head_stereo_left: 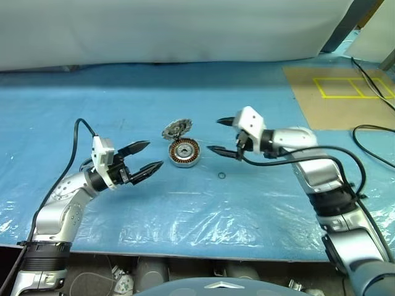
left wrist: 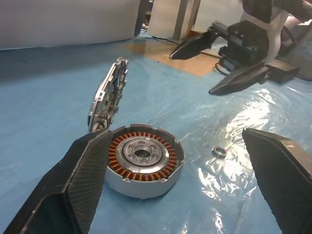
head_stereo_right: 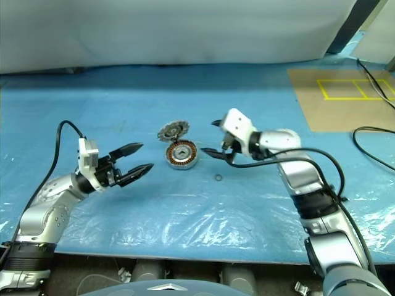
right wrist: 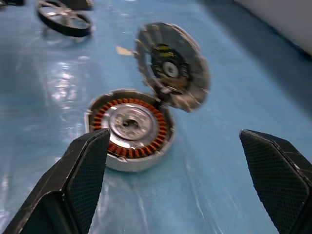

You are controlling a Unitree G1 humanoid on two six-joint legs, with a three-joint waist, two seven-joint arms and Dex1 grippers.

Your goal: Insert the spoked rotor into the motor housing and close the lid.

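Observation:
The motor housing (head_stereo_left: 184, 152) lies flat on the blue sheet, its copper windings ringing a pale hub. Hinged to its far edge, the lid (head_stereo_left: 177, 129) stands tilted up and open, toothed face showing. The spoked rotor (right wrist: 64, 19) lies flat on the sheet beyond the housing in the right wrist view. My left gripper (head_stereo_left: 154, 154) hovers open just left of the housing, pointing at it. My right gripper (head_stereo_left: 213, 134) hovers open just right of it, pointing left. Both are empty, and the housing sits between them.
A small dark ring (head_stereo_left: 221, 176) lies on the sheet to the front right of the housing. A brown board (head_stereo_left: 336, 98) with yellow tape lines sits at the far right, with black cables (head_stereo_left: 370, 132) near it. White cloth hangs along the back.

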